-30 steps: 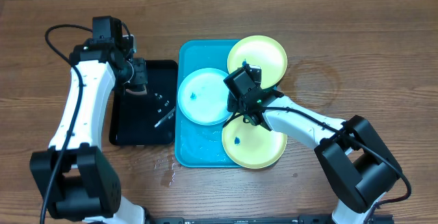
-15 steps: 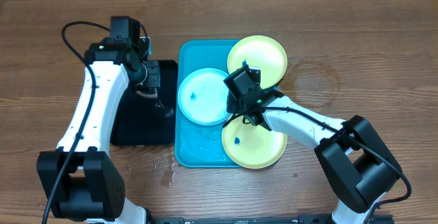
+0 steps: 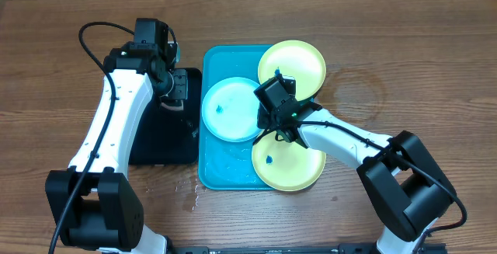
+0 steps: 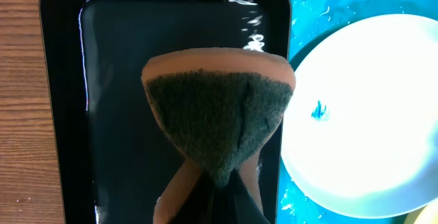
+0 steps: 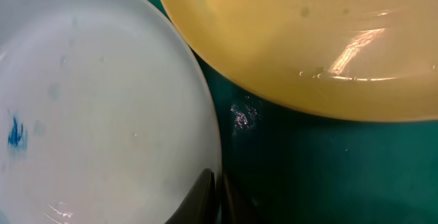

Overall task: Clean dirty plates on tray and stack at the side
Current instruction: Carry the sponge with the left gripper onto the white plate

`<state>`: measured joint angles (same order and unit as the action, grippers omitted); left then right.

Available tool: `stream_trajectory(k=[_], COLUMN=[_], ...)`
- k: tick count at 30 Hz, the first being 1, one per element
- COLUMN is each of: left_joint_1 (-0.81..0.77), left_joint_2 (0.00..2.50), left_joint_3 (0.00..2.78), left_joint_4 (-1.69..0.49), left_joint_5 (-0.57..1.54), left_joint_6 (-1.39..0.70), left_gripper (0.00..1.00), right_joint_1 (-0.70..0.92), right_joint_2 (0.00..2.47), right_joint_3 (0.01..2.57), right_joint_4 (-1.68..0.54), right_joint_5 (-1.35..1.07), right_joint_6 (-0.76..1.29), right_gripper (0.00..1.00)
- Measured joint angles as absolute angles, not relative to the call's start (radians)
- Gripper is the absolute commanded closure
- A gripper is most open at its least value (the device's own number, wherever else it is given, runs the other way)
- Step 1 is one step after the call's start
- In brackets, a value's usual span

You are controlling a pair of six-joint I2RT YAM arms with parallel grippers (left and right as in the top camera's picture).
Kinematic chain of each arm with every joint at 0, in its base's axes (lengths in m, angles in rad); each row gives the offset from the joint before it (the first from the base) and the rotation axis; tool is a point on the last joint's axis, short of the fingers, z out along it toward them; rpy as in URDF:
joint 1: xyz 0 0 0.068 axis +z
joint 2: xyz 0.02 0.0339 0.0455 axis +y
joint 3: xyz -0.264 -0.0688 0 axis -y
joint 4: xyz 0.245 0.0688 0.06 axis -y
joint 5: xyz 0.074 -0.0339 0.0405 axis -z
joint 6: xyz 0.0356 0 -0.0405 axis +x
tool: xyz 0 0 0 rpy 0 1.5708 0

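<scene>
**Left arm swung right; right jaws closed**

In the overhead frame the left arm [image 3: 116, 122] has been swung to the right, and its cable loop at the upper left has been carried along with it. The left gripper [image 3: 175, 91], clamped on the sponge [image 4: 215, 125], has been brought from over the upper middle of the black tray [image 3: 151, 149] to that tray's upper right corner. It is now just beside the left rim of the turquoise tray [image 3: 211, 172]. The right gripper [image 5: 214, 186] has been closed from a partly open stance, apparently on the rim of the cyan plate [image 3: 225, 114].
</scene>
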<state>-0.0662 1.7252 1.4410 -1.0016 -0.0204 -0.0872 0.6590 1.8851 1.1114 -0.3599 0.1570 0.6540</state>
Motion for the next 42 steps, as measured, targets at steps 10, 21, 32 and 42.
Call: stream_trajectory(k=[10,21,32,42], left_joint_1=[-0.066,-0.066,-0.168,-0.287], left_joint_2=[1.725,1.725,1.728,1.854], left_joint_3=[1.441,1.441,1.441,1.441], left_joint_4=[-0.995,-0.923,-0.848,-0.837], left_joint_5=[-0.02,0.007,0.162,0.146], left_joint_6=[-0.086,-0.087,-0.156,-0.182], left_gripper=[0.95,0.96,0.96,0.95], right_joint_1=[0.647,0.643,0.643,0.643], right_joint_2=[1.885,1.885,1.885,1.885], right_joint_3=[1.111,1.111,1.111,1.111], right_joint_4=[-0.366,-0.366,-0.36,-0.36], right_joint_5=[0.157,0.154,0.147,0.146], right_joint_6=[0.677,0.673,0.68,0.68], right_gripper=[0.76,0.94,0.96,0.96])
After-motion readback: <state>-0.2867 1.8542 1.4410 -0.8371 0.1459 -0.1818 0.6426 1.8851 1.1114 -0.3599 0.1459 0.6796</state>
